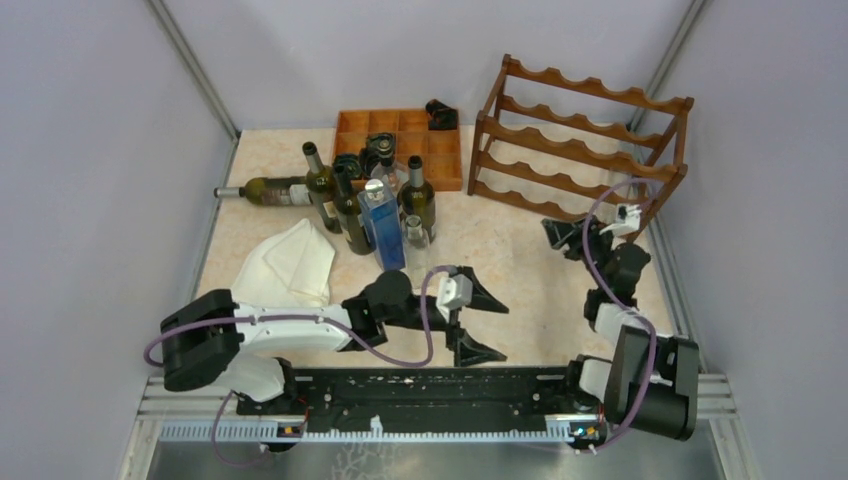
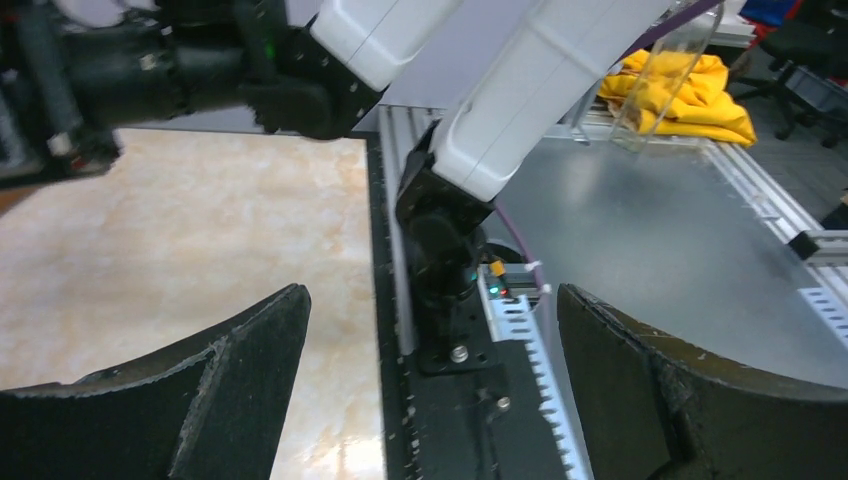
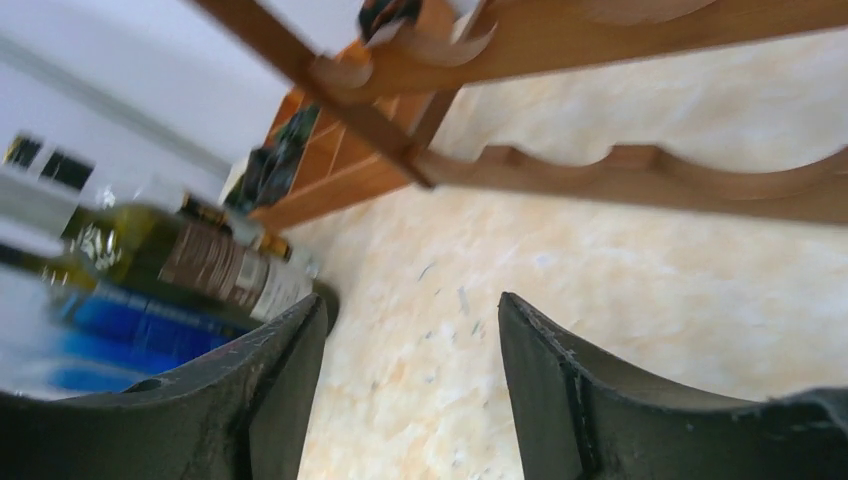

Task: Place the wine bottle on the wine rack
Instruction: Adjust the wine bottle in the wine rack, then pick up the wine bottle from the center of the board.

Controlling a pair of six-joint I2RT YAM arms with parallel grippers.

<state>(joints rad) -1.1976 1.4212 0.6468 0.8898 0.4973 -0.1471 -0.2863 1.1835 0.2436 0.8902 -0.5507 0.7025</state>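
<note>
Left gripper: positioned over the near middle of the tabletop. Fingers are spread wide. Nothing is held or touched between them.

Right gripper: positioned on the right, just in front of the wine rack and aimed at its lowest scalloped rail. In the wrist view the fingers stand partly apart, with bare tabletop showing through the gap. They hold nothing, and no contact with the rack is visible.

Wine rack: stands upright at the far right of the tabletop.

Wine bottles: one dark wine bottle stands upright at far centre, with two more upright to its left. A further lying wine bottle rests on its side at the far left. All are on the tabletop, well apart from the rack.

Other items: a blue bottle stands among the group. An orange-brown compartment tray lies beyond them. A white cloth lies on the near left.
</note>
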